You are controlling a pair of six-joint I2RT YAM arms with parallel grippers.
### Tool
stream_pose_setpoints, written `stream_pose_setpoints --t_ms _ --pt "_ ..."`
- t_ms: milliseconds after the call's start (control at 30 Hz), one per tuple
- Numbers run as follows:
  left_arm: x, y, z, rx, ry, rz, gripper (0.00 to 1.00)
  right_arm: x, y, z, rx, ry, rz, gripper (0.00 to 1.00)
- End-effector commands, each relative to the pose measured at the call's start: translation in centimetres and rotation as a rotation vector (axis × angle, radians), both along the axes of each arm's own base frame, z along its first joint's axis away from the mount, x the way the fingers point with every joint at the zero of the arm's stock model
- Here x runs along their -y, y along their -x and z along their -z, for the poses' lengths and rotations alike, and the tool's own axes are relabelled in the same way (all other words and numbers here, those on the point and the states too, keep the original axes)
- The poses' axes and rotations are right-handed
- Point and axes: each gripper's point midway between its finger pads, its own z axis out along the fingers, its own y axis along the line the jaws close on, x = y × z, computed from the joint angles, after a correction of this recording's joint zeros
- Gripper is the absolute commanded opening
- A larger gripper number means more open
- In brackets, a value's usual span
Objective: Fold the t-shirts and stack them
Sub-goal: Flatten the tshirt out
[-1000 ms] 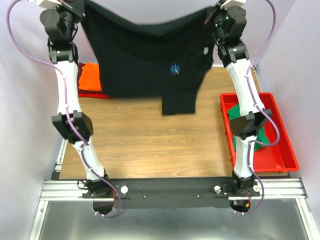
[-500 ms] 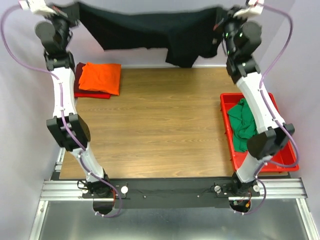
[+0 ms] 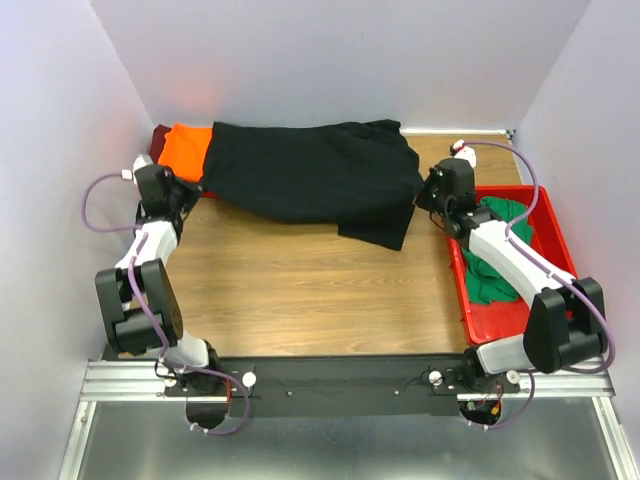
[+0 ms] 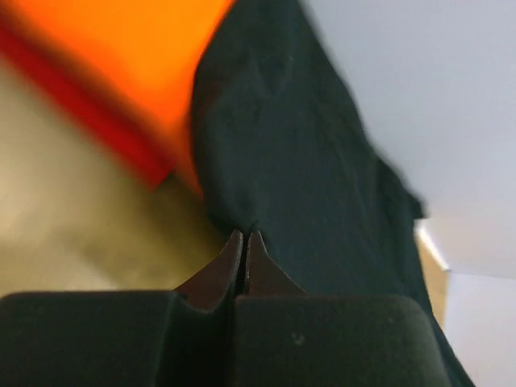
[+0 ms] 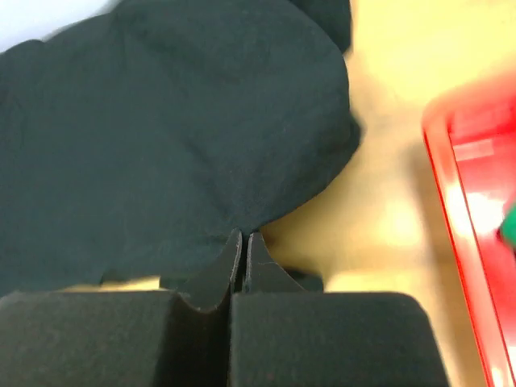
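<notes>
Left gripper and right gripper pinch the soft black cloth t-shirt, jaws together.
It lies along the wooden table at its far edge, overlapping the bright orange shirt; overhead and the right wrist view show the green shirt in the red plastic bin.

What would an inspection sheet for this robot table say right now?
Surface: wooden table, flat.
Job's things: black t-shirt spread along the far edge, its left end overlapping the orange t-shirt, which lies on the dark red t-shirt; green t-shirt bunched in the red bin on the right.
Clutter: nothing seen.
Grippers: left gripper and right gripper both shut, pinching the black t-shirt's edges.
Cables: purple cables loop along both arms.
Surroundings: plain pale walls; metal rail at the near edge.
</notes>
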Motion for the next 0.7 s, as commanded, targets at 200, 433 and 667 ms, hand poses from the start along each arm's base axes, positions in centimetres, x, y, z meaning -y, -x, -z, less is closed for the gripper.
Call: stream_pose_setpoints --t_ms 200,433,667 --pt "-3.6 8.6 5.4 -0.3 -0.148 -0.223 0.0 2.3 8.4 6.9 -0.373 0.049 0.049 0.0" --pt "-2.3 12.3 8.8 -0.389 -0.154 -0.169 0.0 3.8 12.4 9.1 -0.499 0.091 0.072 0.01" --pt "-1.9 15.9 11.6 -0.484 -0.177 -0.167 0.0 3.7 16.6 12.2 -0.622 0.047 0.066 0.0"
